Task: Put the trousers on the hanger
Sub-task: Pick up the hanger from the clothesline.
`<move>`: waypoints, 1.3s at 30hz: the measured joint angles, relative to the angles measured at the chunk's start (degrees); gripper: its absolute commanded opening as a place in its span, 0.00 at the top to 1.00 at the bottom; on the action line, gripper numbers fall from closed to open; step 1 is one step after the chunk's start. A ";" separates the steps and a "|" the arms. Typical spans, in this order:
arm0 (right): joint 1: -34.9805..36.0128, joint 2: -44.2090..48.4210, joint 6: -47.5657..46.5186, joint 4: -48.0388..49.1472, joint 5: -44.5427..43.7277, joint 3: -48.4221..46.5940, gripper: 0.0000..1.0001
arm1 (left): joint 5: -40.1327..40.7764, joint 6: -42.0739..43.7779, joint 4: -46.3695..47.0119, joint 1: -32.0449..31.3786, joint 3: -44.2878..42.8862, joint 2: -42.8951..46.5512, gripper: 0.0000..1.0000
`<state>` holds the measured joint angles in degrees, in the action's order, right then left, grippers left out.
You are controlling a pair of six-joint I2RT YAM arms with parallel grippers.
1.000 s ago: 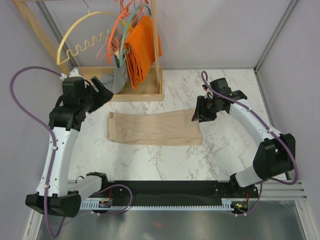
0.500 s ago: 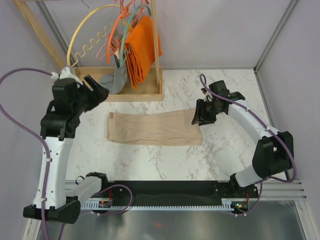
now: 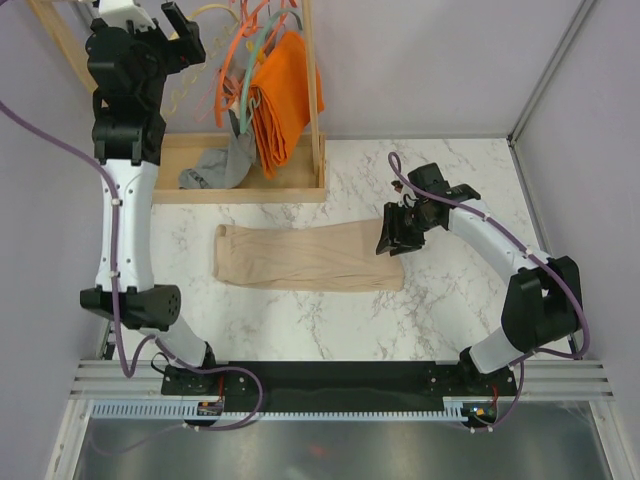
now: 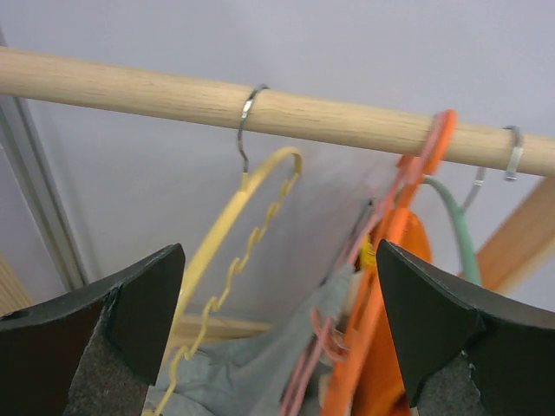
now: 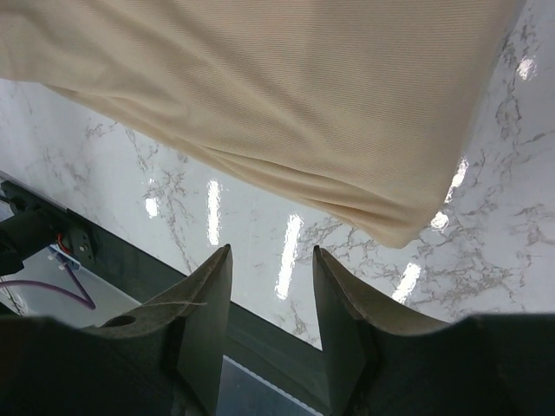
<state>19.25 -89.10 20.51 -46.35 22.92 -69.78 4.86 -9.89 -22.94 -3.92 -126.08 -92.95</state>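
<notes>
The trousers (image 3: 305, 258) lie folded flat on the marble table, beige and thin; the right wrist view shows their edge (image 5: 286, 104). The pale yellow hanger (image 4: 227, 221) hangs by its thin hook from the wooden rod (image 4: 130, 87), its wavy bar running down to the left. My left gripper (image 4: 279, 251) is raised high at the rack (image 3: 178, 30), open wide. The hanger lies beyond its fingers, and nothing is between them. My right gripper (image 3: 390, 238) hovers over the right end of the trousers, open (image 5: 271, 253) and holding nothing.
On the same rod hang orange hangers (image 4: 416, 173) and a teal hanger (image 4: 455, 221). An orange cloth (image 3: 285, 95) drapes from them. A grey garment (image 3: 215, 170) lies on the rack's wooden base (image 3: 290, 190). Metal frame posts stand at the table's corners.
My left arm has swung up and back to the rod and its jaws have opened wider. The yellow hanger has shifted right. My right gripper has moved slightly left over the trousers' end.
</notes>
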 measured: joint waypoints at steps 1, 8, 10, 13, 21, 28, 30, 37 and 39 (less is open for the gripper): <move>0.00 0.02 -0.22 0.02 -0.13 0.00 0.50 | 0.52 1.09 1.05 0.52 -1.60 -2.27 0.00; 0.00 0.02 -1.42 -0.09 -1.68 -0.44 0.50 | 3.19 4.94 2.91 5.01 -2.93 -10.05 0.00; 0.00 0.02 -1.75 -0.09 -2.10 -1.29 0.50 | 4.04 5.66 3.30 5.77 -2.86 -10.84 0.01; 0.00 0.00 -2.03 -0.07 -2.34 -2.86 0.51 | 4.24 6.82 4.35 6.34 -2.01 -10.93 0.04; 0.00 -1.86 -2.32 -0.09 -2.43 -5.05 0.51 | 0.35 8.04 5.51 6.49 3.15 -10.93 0.35; 0.00 -2.45 -2.29 -0.33 -2.71 -5.05 0.51 | -4.04 7.19 5.38 6.47 5.55 -10.93 0.63; 0.00 -2.47 -2.29 -0.48 -2.91 -5.05 0.51 | -4.37 6.69 5.38 6.47 5.53 -10.82 0.67; 0.00 -2.45 -2.10 -0.48 -3.37 -5.05 0.50 | -5.11 2.86 3.65 6.16 3.93 -9.73 0.98; 0.00 -2.45 -2.01 -0.50 -3.41 -5.05 0.51 | -4.42 1.33 3.30 6.21 3.89 -8.94 0.98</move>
<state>19.25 -91.55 18.50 -46.85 19.51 -74.83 0.45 -8.56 -19.64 2.28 -122.19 -101.89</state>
